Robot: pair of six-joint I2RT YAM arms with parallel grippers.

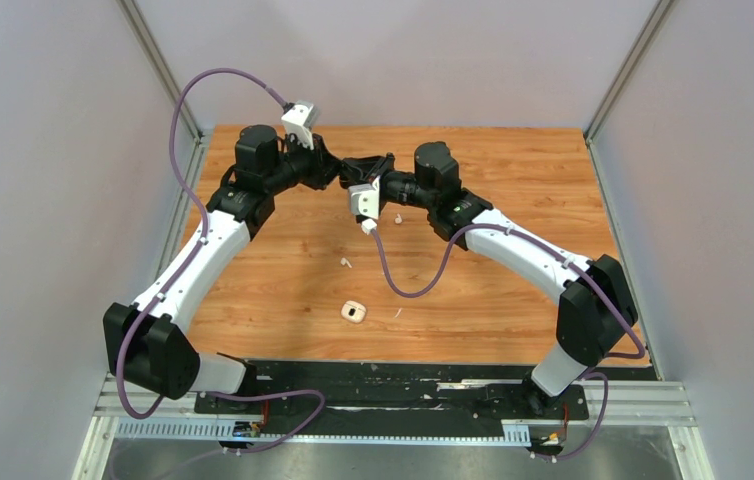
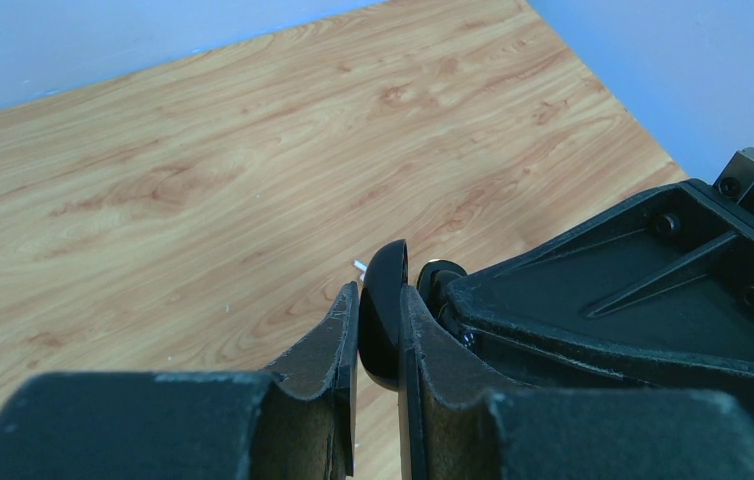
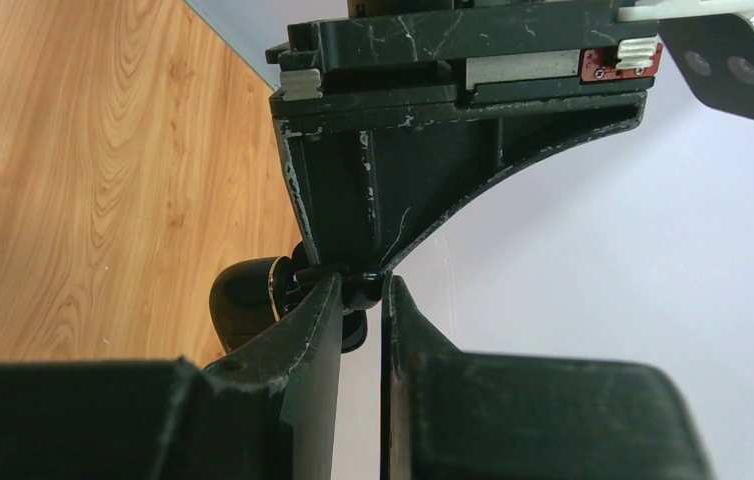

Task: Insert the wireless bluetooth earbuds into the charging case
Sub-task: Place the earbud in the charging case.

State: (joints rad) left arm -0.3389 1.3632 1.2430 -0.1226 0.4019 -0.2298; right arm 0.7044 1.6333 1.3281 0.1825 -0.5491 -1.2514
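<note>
Barely begun: at upper centre of the overhead view the left gripper [image 2: 381, 292] clamps the black case [image 2: 385, 268], the right gripper [image 3: 361, 282] pinches seemingly a black earbud [image 3: 358, 296] just beside it, unseated, while a white earbud [image 1: 346, 263] and the white case [image 1: 354, 312] lie lower centre.

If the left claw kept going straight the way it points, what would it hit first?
The right gripper, directly ahead of the left gripper, which pinches a black case. It holds a small black piece. Their tips look almost touching, though depth is unclear.
</note>
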